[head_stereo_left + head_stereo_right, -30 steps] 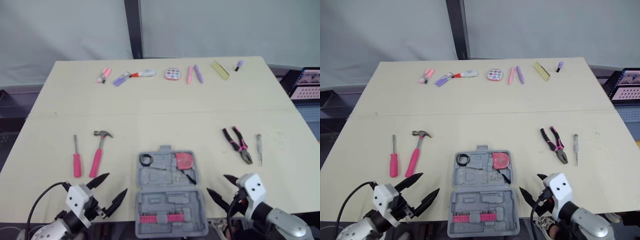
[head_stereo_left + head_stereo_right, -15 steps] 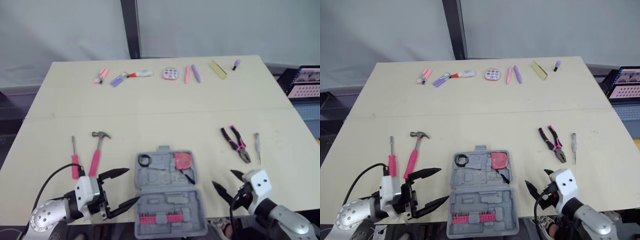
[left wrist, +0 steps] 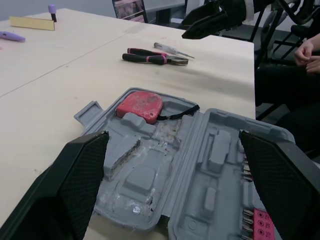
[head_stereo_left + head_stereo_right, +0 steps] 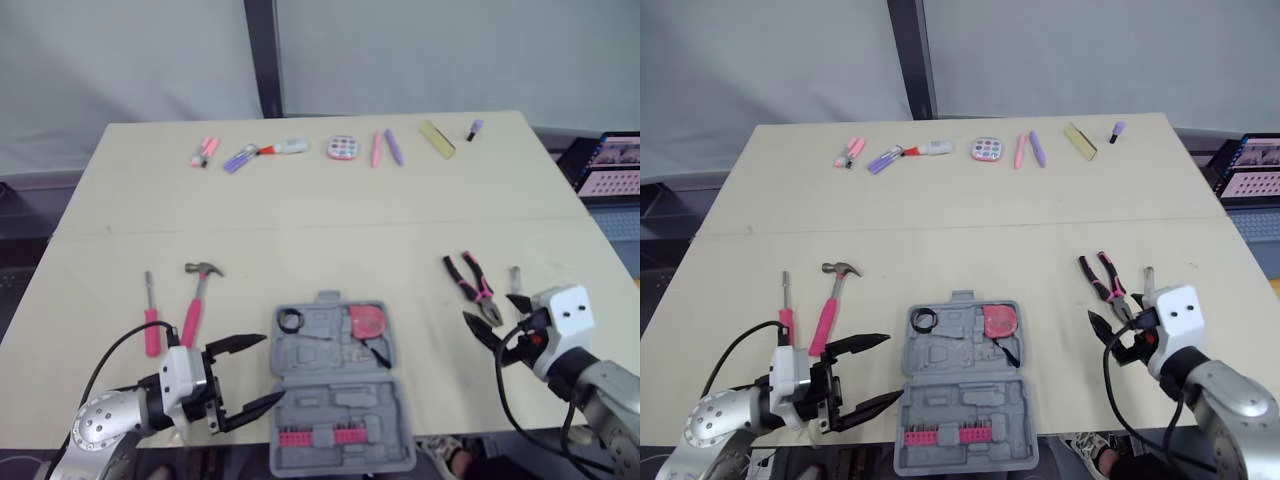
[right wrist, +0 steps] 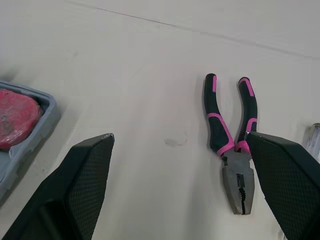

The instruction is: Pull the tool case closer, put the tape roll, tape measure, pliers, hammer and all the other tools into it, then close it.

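Observation:
The grey tool case [image 4: 340, 405] lies open at the table's front edge, with a red tape measure [image 4: 368, 321] and a black tape roll [image 4: 291, 321] in its far half. My left gripper [image 4: 270, 370] is open just left of the case, its fingers pointing at it. Further left lie a pink-handled hammer [image 4: 197, 300] and a pink screwdriver [image 4: 151, 318]. My right gripper [image 4: 487, 307] is open and hangs beside the pink-and-black pliers [image 5: 232, 135], holding nothing. A slim tester screwdriver [image 4: 515, 280] lies right of the pliers, partly hidden by that gripper.
Several pink and purple pens, a glue tube, a small round palette and a yellow strip [image 4: 439, 139] line the far edge. A laptop [image 4: 610, 165] sits off the table's right side. A person's hand [image 3: 306, 50] rests beyond the front right corner.
My right gripper has risen from the front edge and moved away to the right, up beside the pliers. My left gripper turned toward the case and edged closer to it.

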